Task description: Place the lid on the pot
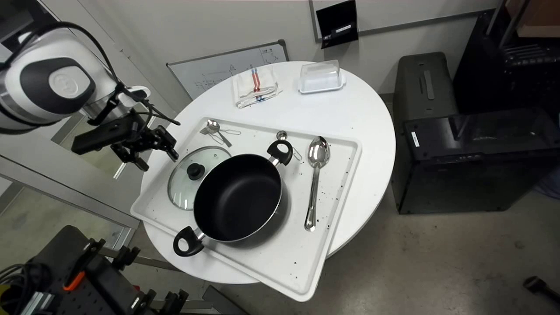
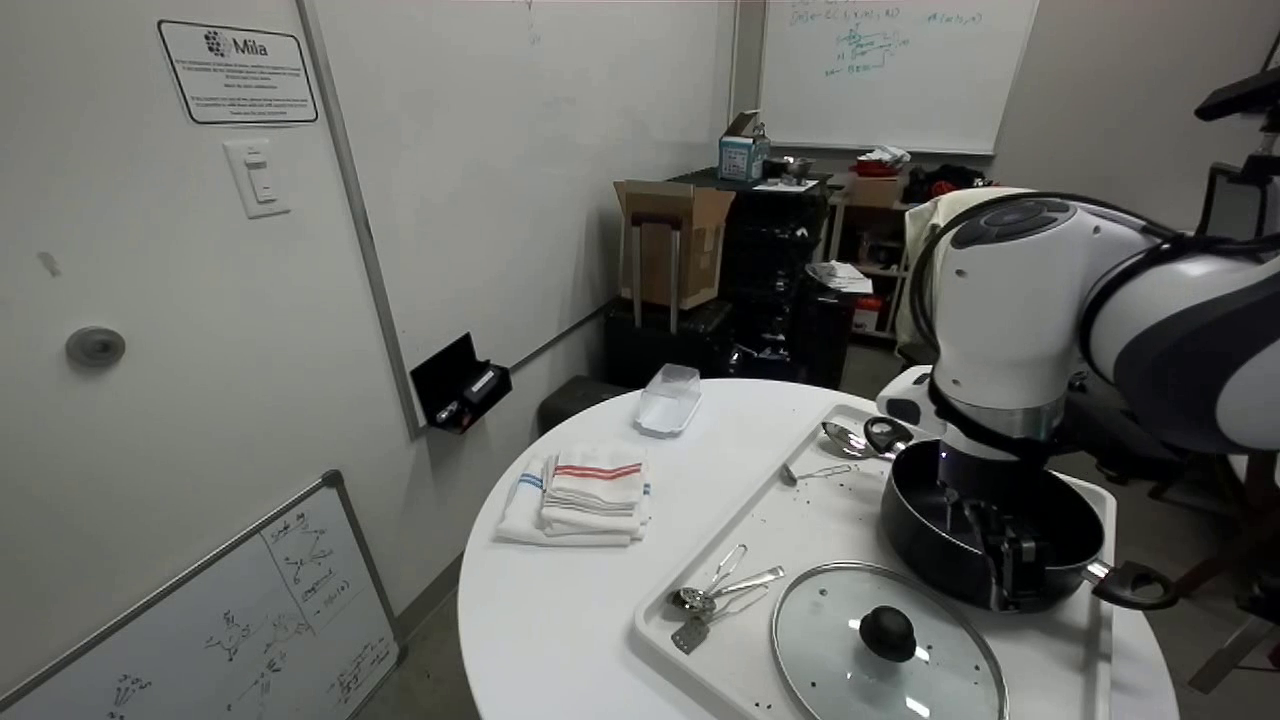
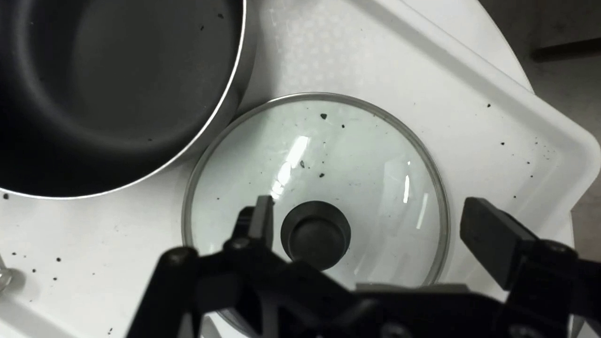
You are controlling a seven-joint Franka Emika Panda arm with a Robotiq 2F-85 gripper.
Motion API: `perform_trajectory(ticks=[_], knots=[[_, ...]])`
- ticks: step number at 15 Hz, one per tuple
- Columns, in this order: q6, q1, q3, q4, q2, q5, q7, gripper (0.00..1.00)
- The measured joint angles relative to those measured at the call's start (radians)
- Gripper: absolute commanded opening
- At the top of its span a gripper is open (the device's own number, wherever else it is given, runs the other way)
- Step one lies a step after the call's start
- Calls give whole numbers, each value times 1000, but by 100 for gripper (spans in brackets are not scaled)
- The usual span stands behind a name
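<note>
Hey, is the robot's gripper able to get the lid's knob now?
Probably yes: the gripper hangs open, nothing seems to cover the knob, and the pot stands beside the lid. The gripper would likely need lowering first.

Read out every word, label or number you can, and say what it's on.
"Mila": wall sign; its finer print is too small.
Leaning whiteboard: handwriting, too blurred.
Far whiteboard: handwriting, too blurred.
Teal box: print, too small.
Black wall holder: label, too blurred.
Pot and lid: none visible.
</note>
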Motion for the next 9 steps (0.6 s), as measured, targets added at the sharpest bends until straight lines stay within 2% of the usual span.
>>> perform_trajectory(ticks=[9], knots=[[54,73,-77,123,191,-81,0,100]])
